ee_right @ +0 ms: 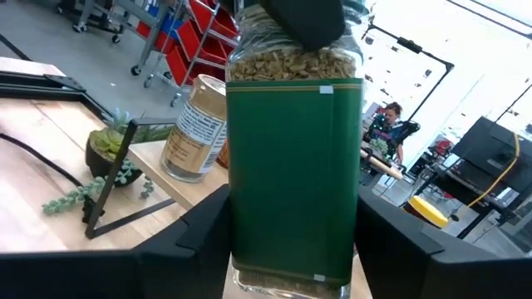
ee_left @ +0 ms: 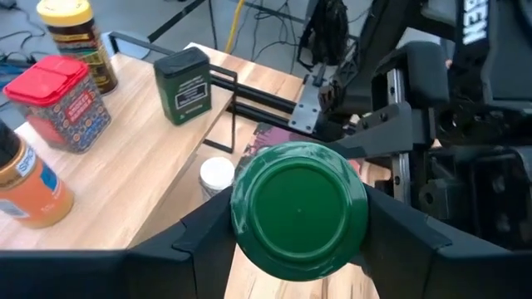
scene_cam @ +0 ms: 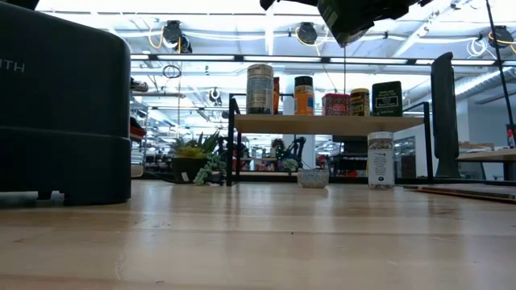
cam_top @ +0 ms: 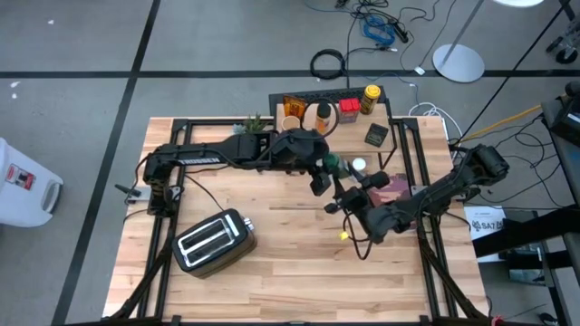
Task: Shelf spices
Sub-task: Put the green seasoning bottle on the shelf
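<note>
While both arms meet over the middle of the worktop (cam_top: 272,263), a green-lidded spice jar (ee_left: 299,209) sits between them, raised off the surface. Left end effector (ee_left: 298,224) is opening around the jar at its green lid, fingers on either side. Right end effector (ee_right: 291,237) grasps the same jar lower down, across its green label; dried flakes show through the glass above the label.

Shelf (cam_top: 331,122) stands at the far edge of the worktop, right of centre. On its wood top: tall tan-labelled jar (scene_cam: 260,89), orange jar (scene_cam: 303,95), red-lidded jar (scene_cam: 336,103), yellow-lidded jar (scene_cam: 359,101), dark green tin (scene_cam: 387,98). One white-capped bottle (scene_cam: 380,159) stands on the worktop just beside the shelf's right legs, not on the shelf.

Toaster (cam_top: 213,240) lies near-left on the worktop, well apart from the arms. Small potted plant (cam_top: 255,123) sits at the far edge, just left of the shelf
</note>
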`<state>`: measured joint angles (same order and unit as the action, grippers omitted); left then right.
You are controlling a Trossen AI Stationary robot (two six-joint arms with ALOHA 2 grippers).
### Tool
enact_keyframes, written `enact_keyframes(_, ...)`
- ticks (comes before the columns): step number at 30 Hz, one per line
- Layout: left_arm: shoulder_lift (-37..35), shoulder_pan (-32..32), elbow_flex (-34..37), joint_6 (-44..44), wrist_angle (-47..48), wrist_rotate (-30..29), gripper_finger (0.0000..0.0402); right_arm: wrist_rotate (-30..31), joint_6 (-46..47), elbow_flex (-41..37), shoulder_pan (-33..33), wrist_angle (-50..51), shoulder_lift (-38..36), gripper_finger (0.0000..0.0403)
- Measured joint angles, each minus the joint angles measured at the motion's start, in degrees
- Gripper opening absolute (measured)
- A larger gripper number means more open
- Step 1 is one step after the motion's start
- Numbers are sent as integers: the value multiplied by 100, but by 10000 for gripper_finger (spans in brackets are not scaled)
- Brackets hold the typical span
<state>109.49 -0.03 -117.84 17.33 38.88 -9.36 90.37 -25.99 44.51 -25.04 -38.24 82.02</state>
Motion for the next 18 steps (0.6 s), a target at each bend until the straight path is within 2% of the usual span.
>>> enact_keyframes(18,-191,-121,22,-1366,129,780,235,-201,-151,12,-605,-91,-871,189)
